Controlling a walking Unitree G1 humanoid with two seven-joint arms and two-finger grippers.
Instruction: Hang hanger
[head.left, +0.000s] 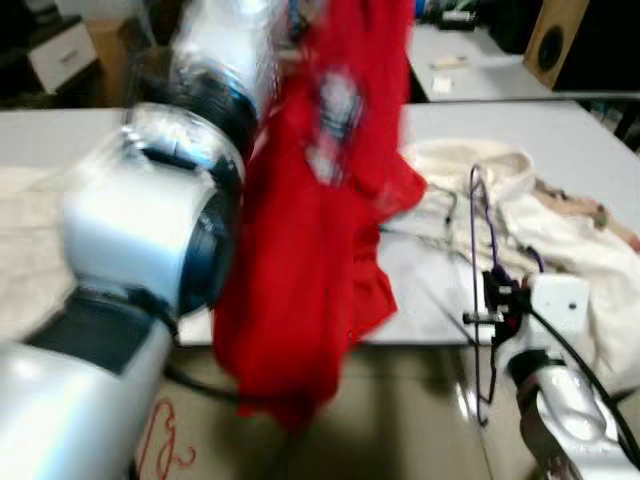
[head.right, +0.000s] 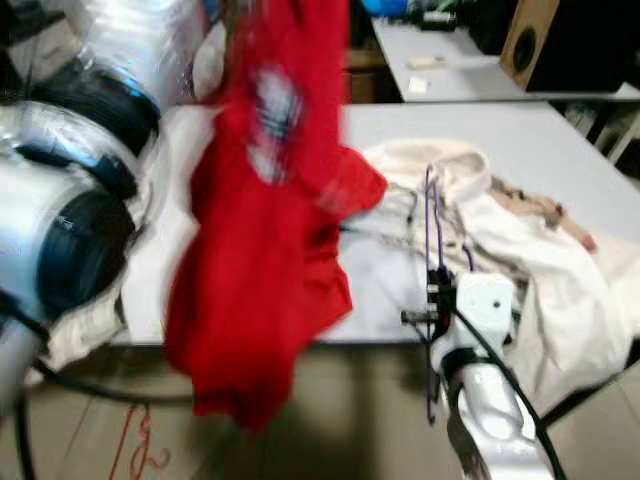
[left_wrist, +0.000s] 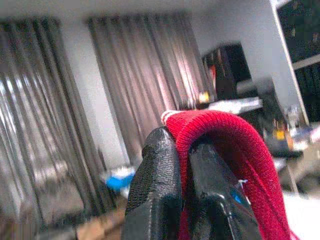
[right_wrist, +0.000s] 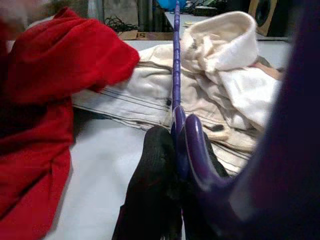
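Note:
A red garment (head.left: 310, 230) hangs in the air in front of the white table (head.left: 560, 130), its lower part draping past the table's front edge. My left gripper (left_wrist: 182, 165) is raised high and shut on the garment's ribbed red edge (left_wrist: 220, 130). My right gripper (right_wrist: 172, 150) is low at the table's front right, shut on a thin purple hanger (head.left: 480, 260) that stands upright. The purple hanger (right_wrist: 176, 65) is to the right of the garment, apart from it.
A cream hooded garment (head.left: 560, 230) lies spread on the table's right side. More pale cloth (head.left: 25, 250) lies at the left. An orange-red hanger (head.left: 165, 445) lies on the floor. A second table (head.left: 470, 60) and a speaker (head.left: 555, 40) stand behind.

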